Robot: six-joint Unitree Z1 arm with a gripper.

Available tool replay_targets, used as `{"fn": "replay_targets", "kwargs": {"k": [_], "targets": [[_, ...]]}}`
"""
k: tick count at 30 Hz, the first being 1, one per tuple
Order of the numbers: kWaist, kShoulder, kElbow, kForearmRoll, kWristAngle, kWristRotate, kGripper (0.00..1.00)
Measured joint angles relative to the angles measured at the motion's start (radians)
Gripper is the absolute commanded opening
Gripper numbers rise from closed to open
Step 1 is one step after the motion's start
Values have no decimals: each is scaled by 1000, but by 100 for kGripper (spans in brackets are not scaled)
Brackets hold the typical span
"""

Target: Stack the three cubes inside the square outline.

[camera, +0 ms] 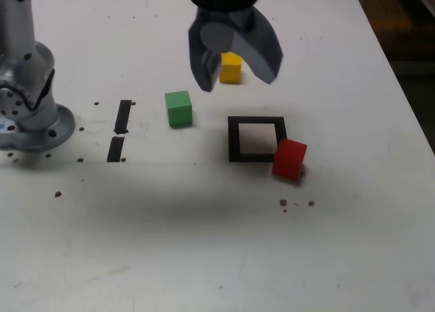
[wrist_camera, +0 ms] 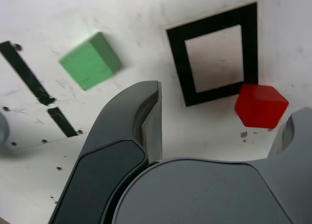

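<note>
My gripper (camera: 236, 76) hangs open above the table with nothing between its fingers (camera: 204, 77). Behind it in the exterior view sits the yellow cube (camera: 232, 68), partly hidden by the fingers. The green cube (camera: 179, 109) rests to the exterior view's left of the square outline (camera: 234, 139). The red cube (camera: 289, 159) sits tilted at the outline's near right corner, overlapping the tape. The wrist view shows the green cube (wrist_camera: 90, 60), the square outline (wrist_camera: 178, 53) and the red cube (wrist_camera: 261, 105) beyond my open gripper (wrist_camera: 222, 124). The white inside of the outline holds nothing.
The arm's metal base (camera: 30, 115) stands at the exterior view's left. Two short black strips (camera: 121, 125) lie between the base and the green cube. Small dark specks (camera: 297, 203) dot the white table. The table's edge (camera: 408, 101) runs along the exterior view's right.
</note>
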Motion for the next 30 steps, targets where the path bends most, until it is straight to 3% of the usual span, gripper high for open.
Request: {"fn": "replay_targets", "kwargs": {"k": [17, 30], "targets": [[-111, 216, -133, -18, -17, -20, 91], [-121, 302, -205, -22, -17, -20, 91]]}}
